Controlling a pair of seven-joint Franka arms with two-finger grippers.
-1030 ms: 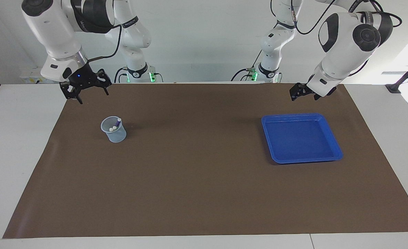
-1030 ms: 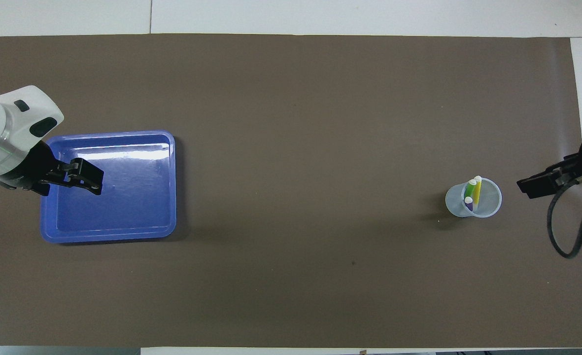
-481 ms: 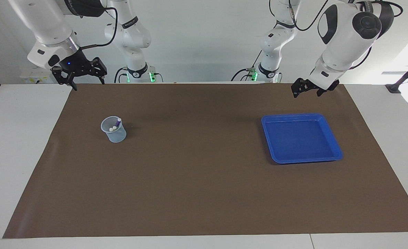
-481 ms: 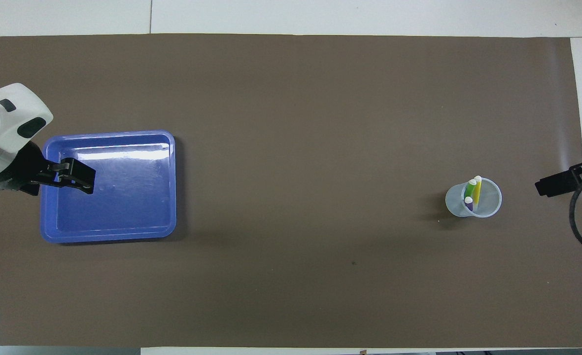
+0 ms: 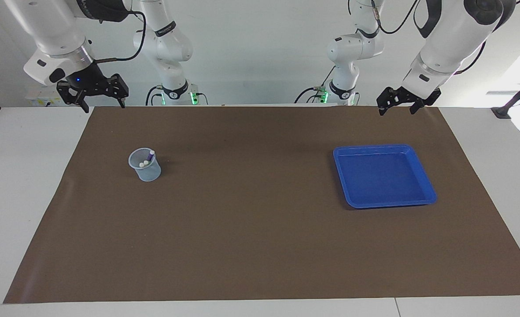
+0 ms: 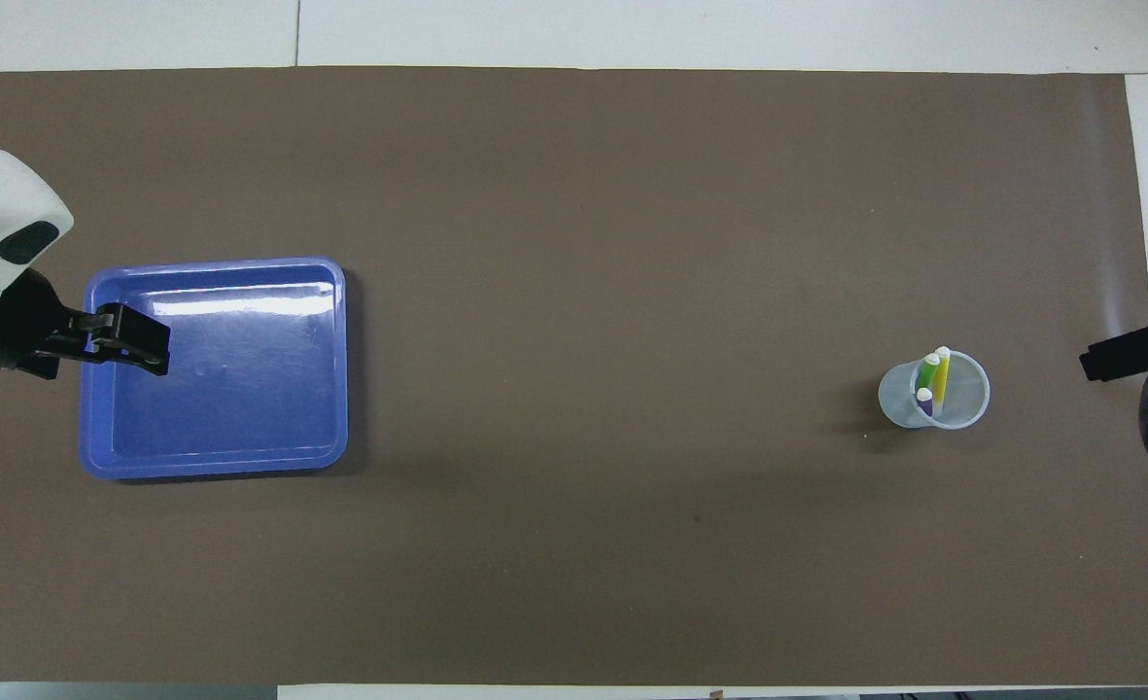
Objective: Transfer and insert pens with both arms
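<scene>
You have a brown mat [image 5: 260,207] spread over most of the white table [image 5: 17,176], and both big arms hang raised at opposite ends of it. Your left arm [image 5: 449,39] comes down at its own end of the table, and the left gripper [image 5: 400,105] hangs in the air over the tray's outer side, its fingers spread apart with nothing between them; seen from overhead, the left gripper [image 6: 136,342] covers the rim of the tray, though the facing view shows it well above the table. Your right arm [image 5: 53,39] hangs the same way at its own end, and the right gripper [image 5: 100,100] is over the middle of the mat's short edge, its fingers also spread wide and holding nothing. The blue tray [image 5: 422,176] lies flat on the mat toward the left arm's end. The clear cup [image 6: 967,394] stands upright on the mat toward the right arm's end, well apart from the tray. All three pens are in that cup, standing with their pale caps up: the yellow pen [image 6: 941,374], the green pen [image 6: 928,373] just beside it, and the purple pen [image 6: 924,402], which shows lowest of the three in the overhead view.
</scene>
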